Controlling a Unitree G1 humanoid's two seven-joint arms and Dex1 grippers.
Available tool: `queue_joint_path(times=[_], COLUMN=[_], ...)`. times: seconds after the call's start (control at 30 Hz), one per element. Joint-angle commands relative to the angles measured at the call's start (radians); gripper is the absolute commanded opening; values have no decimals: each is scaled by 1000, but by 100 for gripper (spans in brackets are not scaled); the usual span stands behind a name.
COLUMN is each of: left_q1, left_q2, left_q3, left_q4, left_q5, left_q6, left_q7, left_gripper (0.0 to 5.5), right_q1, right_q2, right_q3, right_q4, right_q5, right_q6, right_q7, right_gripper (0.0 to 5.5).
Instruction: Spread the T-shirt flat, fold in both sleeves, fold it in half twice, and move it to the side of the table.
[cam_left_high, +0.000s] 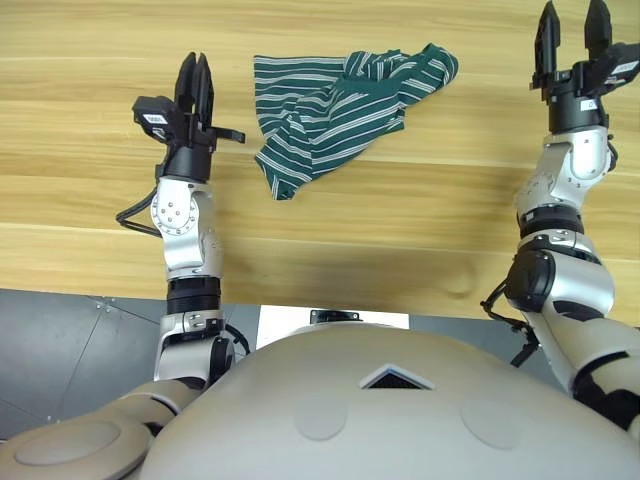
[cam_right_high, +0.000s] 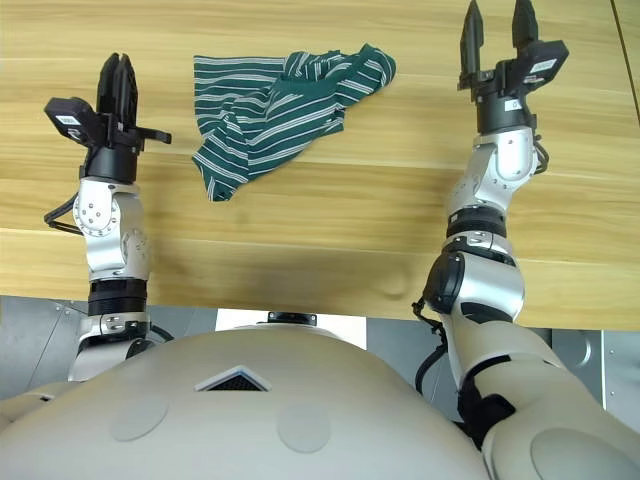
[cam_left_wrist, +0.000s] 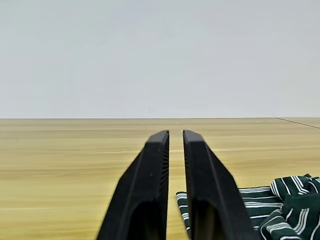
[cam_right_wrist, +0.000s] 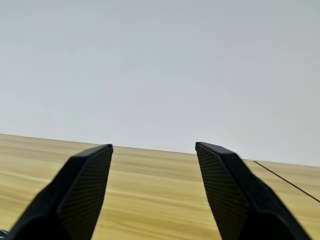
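- One broad wooden table (cam_left_high: 400, 230) is stretching under both grippers, its pale planks running crosswise from the left gripper's side over to the right gripper's side.
- One plain pale wall (cam_left_wrist: 160, 55) is rising beyond the table's far edge, straight ahead of both sets of fingertips.
- Grey floor (cam_left_high: 60, 340) is showing below the table's near edge, behind the left arm.
- One dark green T-shirt (cam_left_high: 340, 105) with thin white stripes is lying crumpled on the table between the two grippers, near the left gripper and well apart from the right one.
- Its long axis is slanting: a narrow end is pointing back toward the robot, beside the left gripper's wrist, while the bunched, wider end is pointing away and across toward the right gripper.
- In the left wrist view a striped edge of the shirt (cam_left_wrist: 270, 205) is lying just beside the black fingers (cam_left_wrist: 150, 190), not touching them.
- The right gripper (cam_left_high: 571, 30) is hanging over bare wood, released, its two fingers (cam_right_wrist: 85, 190) spreading wide and grasping nothing.
- The left gripper (cam_left_high: 195, 72) is holding its fingers clenched, with only a thin slit between them and nothing gripped.
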Motion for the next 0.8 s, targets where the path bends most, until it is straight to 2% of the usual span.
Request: queue_joint_path(times=[0.03, 0.27, 0.37, 0.57, 0.8], left_q1=[-18, -55, -72, -113, -188], left_q2=[24, 65, 58, 58, 70], left_q3=[-82, -131, -173, -227, -225], left_q4=[10, -8, -16, 37, 170], left_q5=[-84, -85, -41, 17, 125], left_q6=[209, 397, 447, 503, 476], left_q7=[-140, -227, -212, -209, -127], left_gripper=[39, 152, 200, 200, 200], right_q1=[-18, -23, -25, -25, -22], right_q2=[-15, -18, -23, -21, -11], right_q3=[12, 42, 50, 68, 92], right_q4=[21, 50, 53, 52, 45], right_q5=[-29, -89, -100, -127, -137], right_q6=[-8, -26, -27, -37, -45], right_q7=[-14, -55, -65, -81, -92], right_gripper=[310, 305, 305, 305, 305])
